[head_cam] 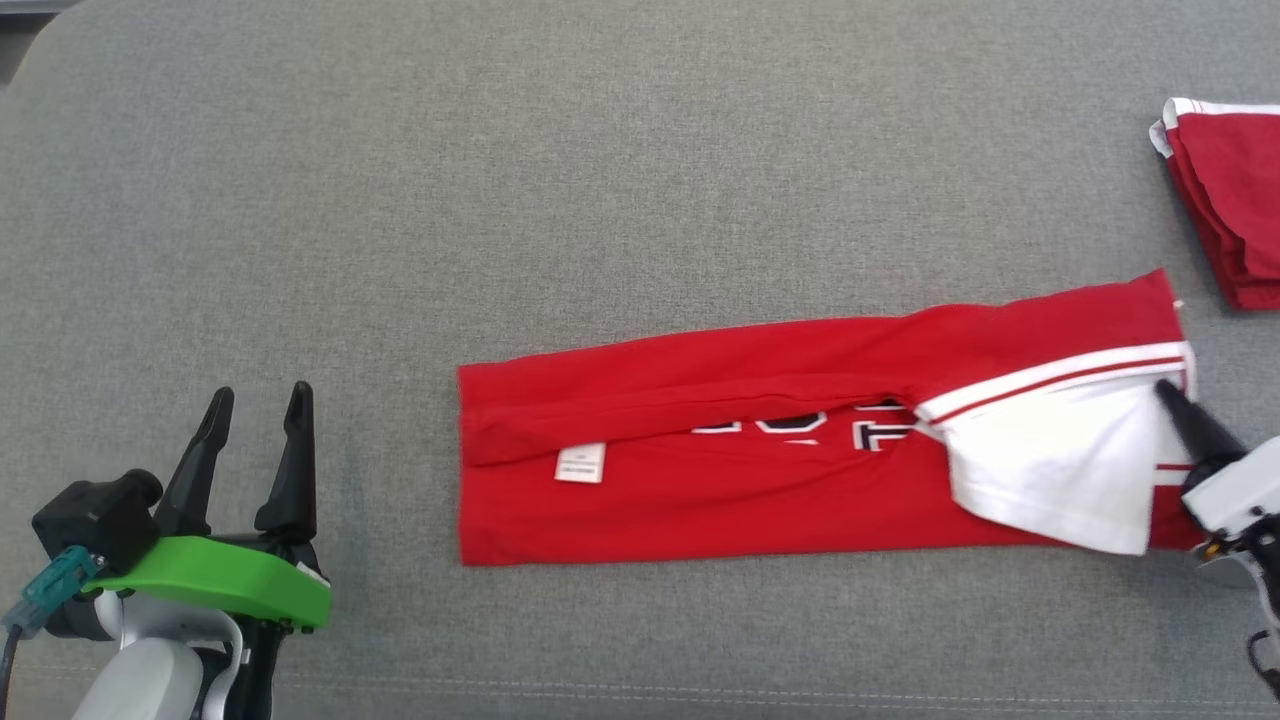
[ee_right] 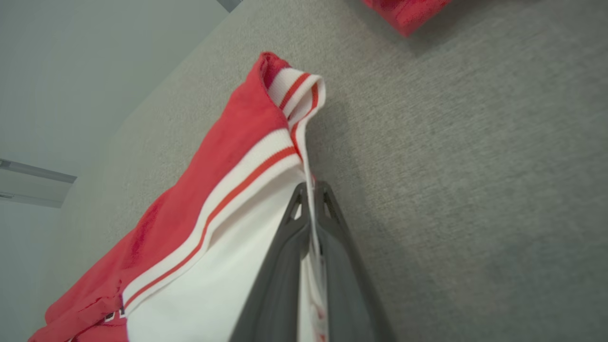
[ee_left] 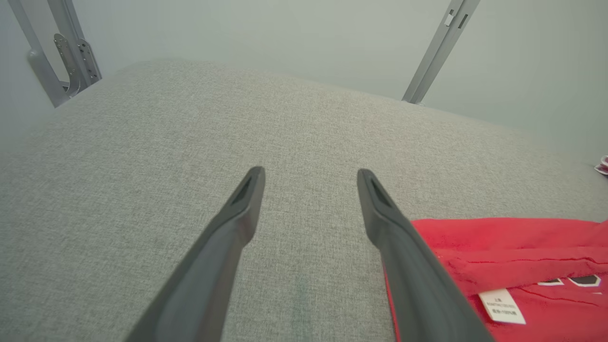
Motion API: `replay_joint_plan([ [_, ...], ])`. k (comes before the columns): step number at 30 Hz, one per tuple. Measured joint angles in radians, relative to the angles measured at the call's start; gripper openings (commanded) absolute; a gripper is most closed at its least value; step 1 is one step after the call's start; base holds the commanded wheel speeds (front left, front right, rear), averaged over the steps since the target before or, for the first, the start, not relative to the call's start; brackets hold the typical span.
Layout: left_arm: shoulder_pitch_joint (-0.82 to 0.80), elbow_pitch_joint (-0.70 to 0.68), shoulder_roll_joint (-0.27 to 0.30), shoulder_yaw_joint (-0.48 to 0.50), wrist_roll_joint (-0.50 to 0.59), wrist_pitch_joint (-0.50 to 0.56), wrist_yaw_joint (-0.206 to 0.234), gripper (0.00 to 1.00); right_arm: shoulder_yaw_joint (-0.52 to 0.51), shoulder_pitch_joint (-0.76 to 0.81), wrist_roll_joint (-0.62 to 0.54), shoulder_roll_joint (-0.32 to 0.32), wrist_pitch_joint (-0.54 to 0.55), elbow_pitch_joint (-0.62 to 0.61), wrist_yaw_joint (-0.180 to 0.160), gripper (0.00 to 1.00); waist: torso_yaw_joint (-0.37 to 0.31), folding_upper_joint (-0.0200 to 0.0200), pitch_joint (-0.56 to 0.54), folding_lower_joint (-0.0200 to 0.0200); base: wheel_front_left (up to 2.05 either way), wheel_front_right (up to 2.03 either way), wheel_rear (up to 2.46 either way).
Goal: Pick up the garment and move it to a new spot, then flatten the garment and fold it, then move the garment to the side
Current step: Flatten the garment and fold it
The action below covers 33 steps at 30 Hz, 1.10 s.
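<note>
Two pincers, two different states. The right gripper (ee_right: 312, 190) is clenched on the garment (head_cam: 760, 470), its dark fingers pinching a thin fold of white, red-striped trim at the right end. The left gripper (head_cam: 261, 392) is released, fingers spread with nothing between them, above the bare grey cushion (head_cam: 500, 200) and apart from the cloth's left edge.

The garment is a red shirt folded lengthwise into a long strip. It lies flat across the middle and right of the cushion, its right end tilted slightly away from the robot. A white sleeve (head_cam: 1060, 470) lies over the right part, and a small white label (head_cam: 580, 463) shows near the left end. A second folded red shirt (head_cam: 1225, 200) sits further back on the right, near but not touching.

This looks like light, limp knit cloth: soft, with no stiffness to hold a shape, and not fragile. Lifted by one end alone, it would likely sag and let the long folds slide open. Dragged over the rough cushion weave, it may bunch up. The right pinch seems to hold only the trim edge, perhaps not every layer, so the lower layers could lag behind. A sound hold for the free pincer would be the left end, near the label, biting deep enough to catch all the layers at once
</note>
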Motion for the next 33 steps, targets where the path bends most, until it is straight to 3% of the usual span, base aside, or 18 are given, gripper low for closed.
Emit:
replay_joint_plan([
  [8,0.004,-0.023,-0.006,0.021,-0.006,-0.005,0.003,1.0,-0.203,0.025,0.092,-0.135,0.024,-0.081,-0.018,0.0,-0.024,0.0,-0.02,0.0,0.0,0.0,0.0],
  [9,0.005,-0.027,-0.009,0.022,-0.006,-0.005,0.003,1.0,-0.212,0.026,0.109,-0.136,0.025,-0.105,-0.012,0.0,-0.027,0.0,-0.022,0.0,0.0,0.0,0.0],
  [11,0.013,-0.029,-0.01,0.028,-0.006,-0.005,0.003,1.0,-0.209,0.013,0.17,-0.117,0.043,-0.187,0.032,0.0,-0.034,0.0,-0.026,0.0,0.0,0.0,0.0],
  [15,0.028,-0.03,-0.01,0.009,-0.006,-0.005,0.002,1.0,-0.048,-0.032,0.253,-0.059,0.149,-0.334,0.113,0.0,-0.046,0.0,-0.033,0.0,0.0,0.0,0.0],
  [21,0.026,-0.038,-0.017,-0.038,-0.003,0.0,-0.012,1.0,0.213,-0.032,0.144,0.0,0.218,-0.402,0.113,0.0,-0.044,0.0,-0.032,0.0,0.0,0.0,0.0],
  [29,0.005,-0.035,-0.039,-0.053,-0.002,0.006,-0.028,1.0,0.384,-0.046,-0.015,0.145,0.182,-0.301,0.089,0.0,-0.001,0.0,-0.028,0.0,0.0,0.0,0.0],
  [30,0.003,-0.032,-0.041,-0.053,-0.002,0.006,-0.028,1.0,0.395,-0.049,-0.026,0.16,0.176,-0.281,0.084,0.02,0.005,0.0,-0.028,0.0,0.0,0.0,0.0],
  [31,0.002,-0.03,-0.041,-0.052,-0.002,0.006,-0.028,1.0,0.404,-0.057,-0.043,0.174,0.17,-0.263,0.077,0.21,0.011,0.0,-0.029,0.0,0.0,0.0,0.0],
  [33,0.003,-0.026,-0.041,-0.049,-0.005,0.006,-0.028,1.0,0.425,-0.077,-0.068,0.195,0.163,-0.235,0.07,0.24,0.022,0.0,-0.03,0.0,0.0,0.0,0.0],
])
